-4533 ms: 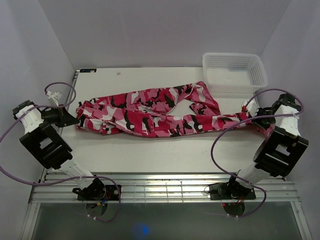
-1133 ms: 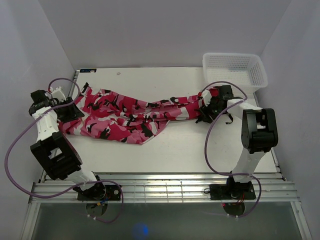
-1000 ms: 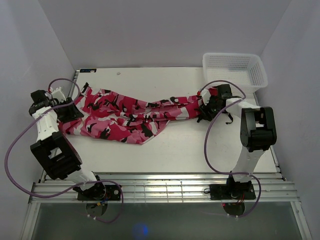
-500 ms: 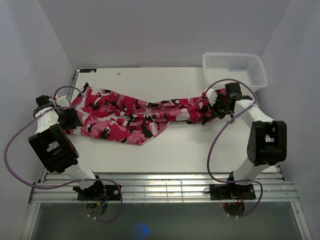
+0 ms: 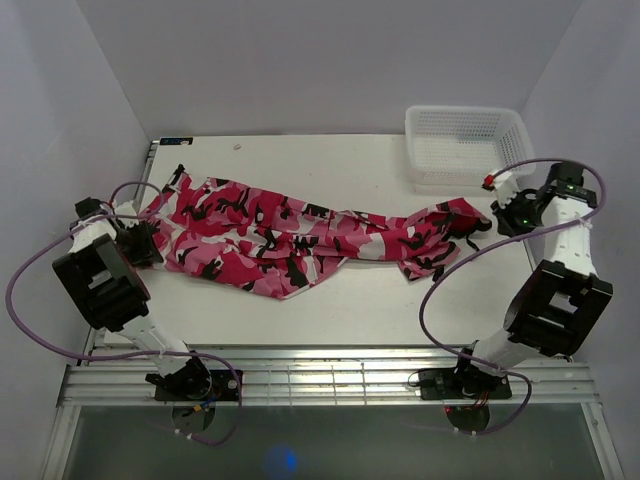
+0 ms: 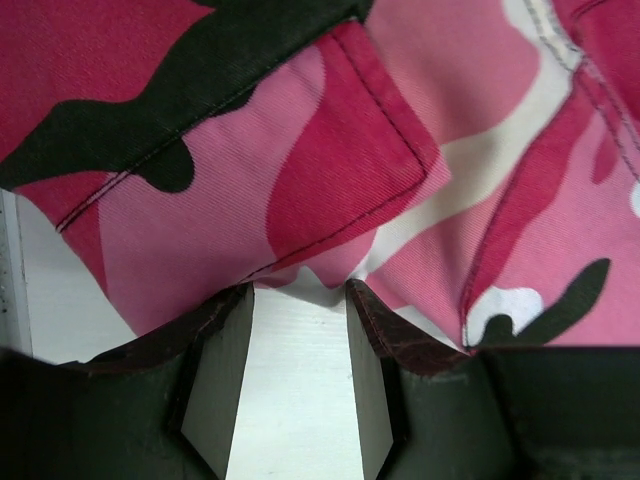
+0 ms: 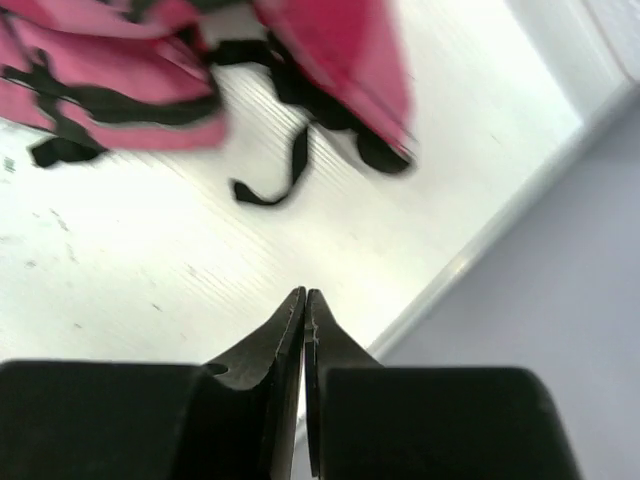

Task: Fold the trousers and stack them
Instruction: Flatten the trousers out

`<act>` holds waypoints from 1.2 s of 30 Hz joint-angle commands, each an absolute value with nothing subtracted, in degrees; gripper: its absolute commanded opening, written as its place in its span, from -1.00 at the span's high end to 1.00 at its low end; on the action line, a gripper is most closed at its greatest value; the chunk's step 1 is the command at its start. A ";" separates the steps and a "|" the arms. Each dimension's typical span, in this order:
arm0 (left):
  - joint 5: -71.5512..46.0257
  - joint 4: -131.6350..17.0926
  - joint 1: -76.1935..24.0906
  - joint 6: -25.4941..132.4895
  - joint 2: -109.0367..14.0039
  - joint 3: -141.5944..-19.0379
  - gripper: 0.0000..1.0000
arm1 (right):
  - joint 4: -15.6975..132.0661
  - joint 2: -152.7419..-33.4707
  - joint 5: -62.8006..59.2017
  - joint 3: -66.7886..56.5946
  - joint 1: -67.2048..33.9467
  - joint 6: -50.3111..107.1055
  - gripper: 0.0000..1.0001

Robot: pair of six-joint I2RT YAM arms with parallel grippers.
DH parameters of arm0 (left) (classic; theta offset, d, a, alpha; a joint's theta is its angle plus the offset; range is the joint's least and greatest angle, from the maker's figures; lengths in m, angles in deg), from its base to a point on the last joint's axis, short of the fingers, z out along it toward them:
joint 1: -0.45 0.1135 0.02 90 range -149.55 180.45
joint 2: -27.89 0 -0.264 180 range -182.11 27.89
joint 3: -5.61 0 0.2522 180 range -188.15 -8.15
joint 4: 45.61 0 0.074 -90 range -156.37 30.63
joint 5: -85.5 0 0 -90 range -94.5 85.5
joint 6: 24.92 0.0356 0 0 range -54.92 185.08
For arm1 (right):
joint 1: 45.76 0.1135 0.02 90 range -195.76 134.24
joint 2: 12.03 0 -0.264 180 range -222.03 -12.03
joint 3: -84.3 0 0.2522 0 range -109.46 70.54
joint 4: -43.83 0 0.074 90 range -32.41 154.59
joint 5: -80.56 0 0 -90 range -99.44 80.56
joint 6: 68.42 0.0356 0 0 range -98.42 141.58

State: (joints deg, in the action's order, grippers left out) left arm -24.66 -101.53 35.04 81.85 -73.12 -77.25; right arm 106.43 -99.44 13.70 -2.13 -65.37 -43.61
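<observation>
The pink camouflage trousers [image 5: 290,235] lie stretched across the table, from the left edge to a bunched end at the right [image 5: 440,235]. My left gripper [image 5: 143,243] sits at their left end. In the left wrist view it [image 6: 300,295] is open, with bare table between the fingers [image 6: 222,340] and the cloth's edge [image 6: 330,180] at their tips. My right gripper [image 5: 497,213] hovers just right of the bunched end, shut on nothing [image 7: 304,300]. The right wrist view shows the trousers [image 7: 330,60] ahead, with black straps [image 7: 275,185] trailing on the table.
A white mesh basket [image 5: 440,172] stands at the back right corner, just behind the right gripper. The table's right edge [image 7: 480,250] and the grey wall run close beside the right gripper. Bare tabletop [image 5: 330,310] lies in front of the trousers.
The right arm has swung to the right; the trousers' right end came with it and now lies free, the jaws shut and empty. The left gripper has slid slightly nearer along the left edge.
</observation>
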 commanded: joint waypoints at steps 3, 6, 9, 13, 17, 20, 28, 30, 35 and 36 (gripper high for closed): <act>-22.87 -99.45 35.60 82.22 -75.38 -79.07 -0.05 | 121.45 -102.02 16.13 -12.95 -76.15 -58.12 0.84; -22.34 -98.66 35.69 81.95 -76.79 -79.16 -0.04 | 126.47 -104.30 16.40 -17.26 -80.81 -61.29 0.84; -23.83 -98.66 35.69 81.78 -76.88 -78.99 -0.04 | 132.65 -105.63 19.73 -17.63 -81.44 -60.26 0.73; -25.68 -99.01 35.69 81.60 -75.21 -78.20 -0.06 | 126.81 -98.79 26.24 -2.10 -77.85 -48.79 -0.34; -25.95 -99.28 35.69 81.34 -73.98 -77.67 -0.06 | 104.09 -87.82 24.06 13.82 -69.42 -24.05 -0.88; -26.56 -99.63 35.69 80.99 -73.01 -77.49 -0.07 | 93.84 -86.56 18.87 18.85 -63.17 -12.29 -0.87; -27.35 -99.37 35.69 79.76 -72.39 -77.32 -0.08 | 86.61 -97.88 17.45 20.96 -59.64 9.44 -0.75; -27.44 -99.28 35.69 79.67 -72.48 -77.32 -0.08 | 83.10 -100.44 19.03 21.32 -59.38 12.34 -0.75; -27.00 -98.66 35.87 80.10 -71.78 -76.26 -0.08 | 74.92 -102.55 18.25 24.21 -58.77 23.06 -0.75; -27.00 -98.66 36.04 80.19 -71.69 -75.91 -0.08 | 73.69 -102.64 17.03 25.52 -58.42 24.29 -0.76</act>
